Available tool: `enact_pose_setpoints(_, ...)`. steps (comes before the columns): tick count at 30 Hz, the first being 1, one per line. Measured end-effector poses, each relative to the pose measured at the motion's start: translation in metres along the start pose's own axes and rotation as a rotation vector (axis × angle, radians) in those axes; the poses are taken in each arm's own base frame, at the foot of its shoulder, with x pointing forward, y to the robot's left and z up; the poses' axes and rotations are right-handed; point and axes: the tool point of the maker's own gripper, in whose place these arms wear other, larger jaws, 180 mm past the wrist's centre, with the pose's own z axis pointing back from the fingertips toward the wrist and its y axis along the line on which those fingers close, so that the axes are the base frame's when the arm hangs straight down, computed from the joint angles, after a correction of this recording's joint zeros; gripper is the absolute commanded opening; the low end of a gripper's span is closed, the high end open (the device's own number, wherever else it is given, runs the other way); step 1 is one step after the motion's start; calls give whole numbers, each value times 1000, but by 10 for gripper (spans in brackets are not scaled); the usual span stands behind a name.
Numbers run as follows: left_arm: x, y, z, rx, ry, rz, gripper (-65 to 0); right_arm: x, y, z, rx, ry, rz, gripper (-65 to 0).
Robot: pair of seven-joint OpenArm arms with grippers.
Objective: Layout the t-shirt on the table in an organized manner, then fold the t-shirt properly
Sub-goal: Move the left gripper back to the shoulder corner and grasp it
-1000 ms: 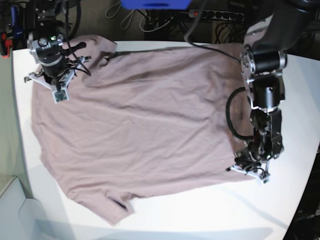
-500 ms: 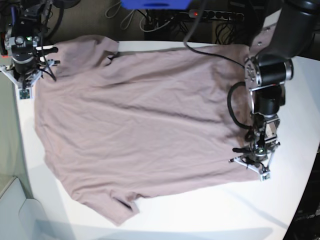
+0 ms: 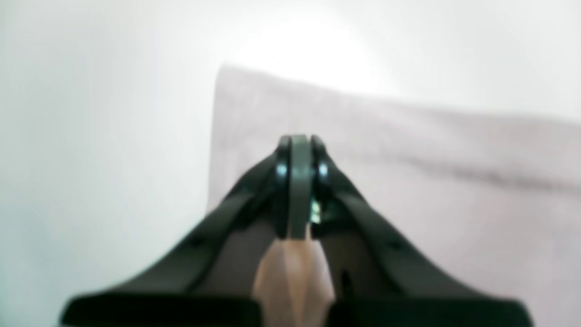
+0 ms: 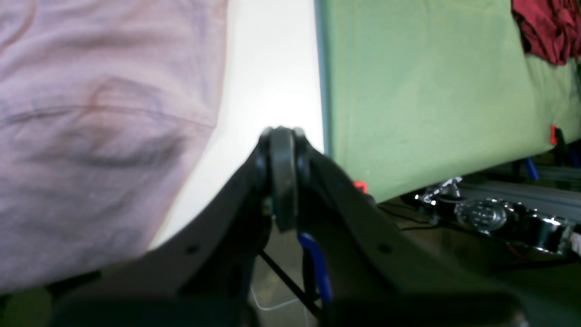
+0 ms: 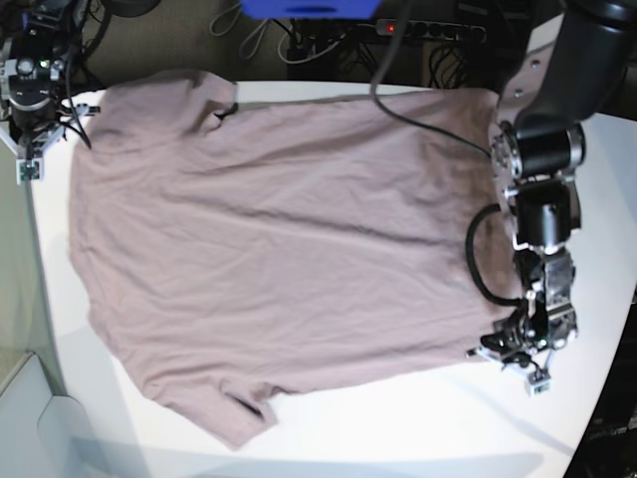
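Your left end effector, jaws together and empty at the hem corner, and your right end effector, likewise pinched empty, flank the dusty mauve-pink cloth t-shirt lying flat across the white matte worktop, seemingly ready for folding.

the mauve-pink t-shirt lies spread flat, lightly wrinkled, across the white table.
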Motion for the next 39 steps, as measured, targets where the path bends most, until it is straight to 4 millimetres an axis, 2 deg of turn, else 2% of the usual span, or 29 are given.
enact_pose_setpoints(6,-78,7,0,12,90,-33,-649,5,1,-1,1,-9,0,-650)
enact_pose_setpoints(9,-73,10,-2,16,20,-37,-649,12,1,-2,0,-30,-10,-650)
enact_pose_setpoints(13,-80,18,-14,28,-27,-40,-649,8,0,-2,-2,-18,-8,-650)
enact_pose_setpoints(18,-66,35,-29,51,-110,-64,-649,9,-1,-1,-5,-21,-6,-650)
enact_pose_setpoints(20,-58,38,-34,60,-140,-119,-649,0,-1,0,-2,-1,5,-650)
enact_pose_setpoints(22,-53,36,-37,66,-158,-185,-649,-8,-1,1,-2,25,13,-650)
enact_pose_setpoints(27,-38,24,-40,74,-157,-259,-649,-7,-1,2,1,15,16,-650)
enact_pose_setpoints(30,-32,15,-39,52,-159,-267,-649,-23,1,5,6,57,31,-650)
enact_pose_setpoints(33,-11,13,-36,51,-185,-258,-649,-22,1,5,7,55,31,-650)
enact_pose_setpoints(37,27,25,-24,74,-260,-248,-650,-20,1,4,8,47,27,-650)
enact_pose_setpoints(39,30,34,-18,87,-231,-248,-650,-21,2,5,9,49,26,-650)
